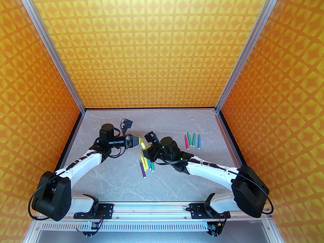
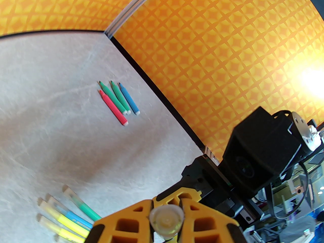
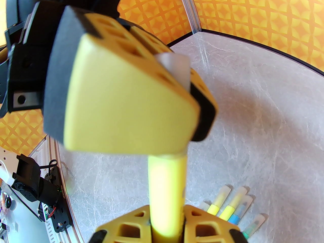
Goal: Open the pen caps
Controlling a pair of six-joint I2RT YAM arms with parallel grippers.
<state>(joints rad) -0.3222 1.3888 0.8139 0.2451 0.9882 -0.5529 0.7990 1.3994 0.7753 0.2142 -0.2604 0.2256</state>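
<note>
Two robot arms meet above the middle of a grey marbled table inside an orange-patterned booth. Reaching in from the left, the left gripper is clamped tight on a clear cap. In the left wrist view the cap's round end shows between the gripper's yellow fingers. The cap sits on one end of a yellow pen, held clear of the table between the two arms. Those fingers hide the joint between cap and barrel, so I cannot tell whether the cap has come loose. The right gripper is closed firmly around the pen's barrel from the other side. On the table just below the two grippers lies a small heap of capped pens, purple, yellow, blue and green, lying side by side and close together. Well apart to the right, four bare pens, one red, two green and one blue, lie close together in a row. Their pointed tips aim at the back wall.
</note>
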